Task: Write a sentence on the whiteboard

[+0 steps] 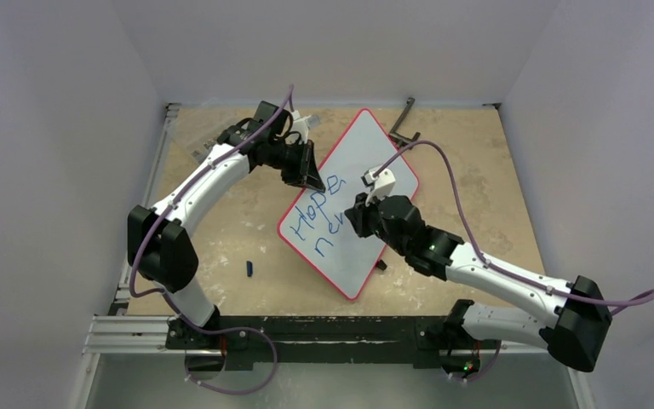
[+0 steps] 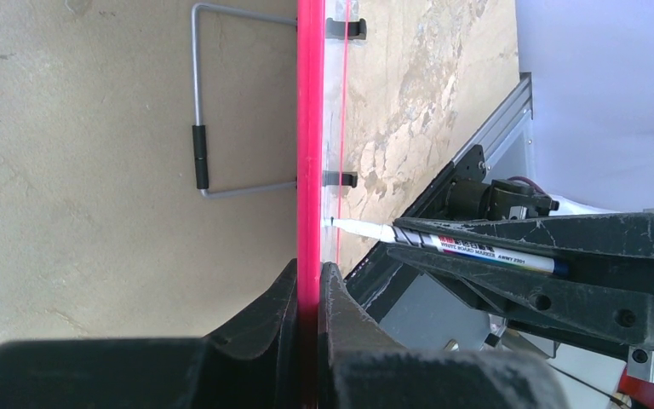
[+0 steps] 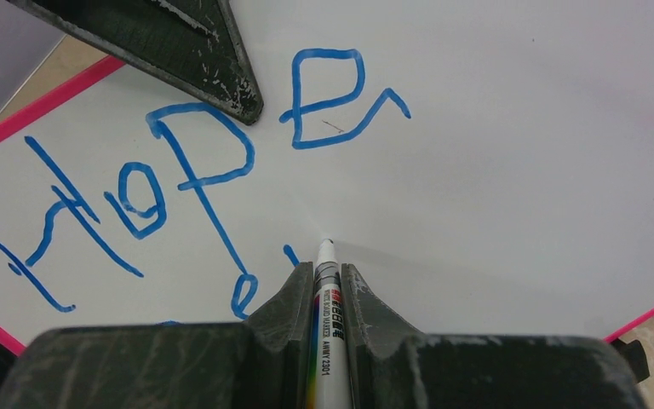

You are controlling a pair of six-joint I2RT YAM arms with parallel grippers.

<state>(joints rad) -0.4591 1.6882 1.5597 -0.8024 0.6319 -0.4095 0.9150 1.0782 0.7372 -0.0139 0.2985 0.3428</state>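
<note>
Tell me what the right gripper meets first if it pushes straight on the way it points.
The whiteboard. The marker clamped in the right gripper leads, its tip at bare white surface just right of the lower blue lettering; whether it touches is unclear.

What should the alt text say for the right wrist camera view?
The right fingers clamp a marker, its tip at the whiteboard. Blue handwriting reads "Hope", with a second line begun below; a left finger shows at top left.

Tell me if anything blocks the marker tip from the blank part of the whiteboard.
Nothing visible does. The marker, shut in the right gripper, points at bare whiteboard; the left gripper clamps its edge, clear of the tip.
</note>
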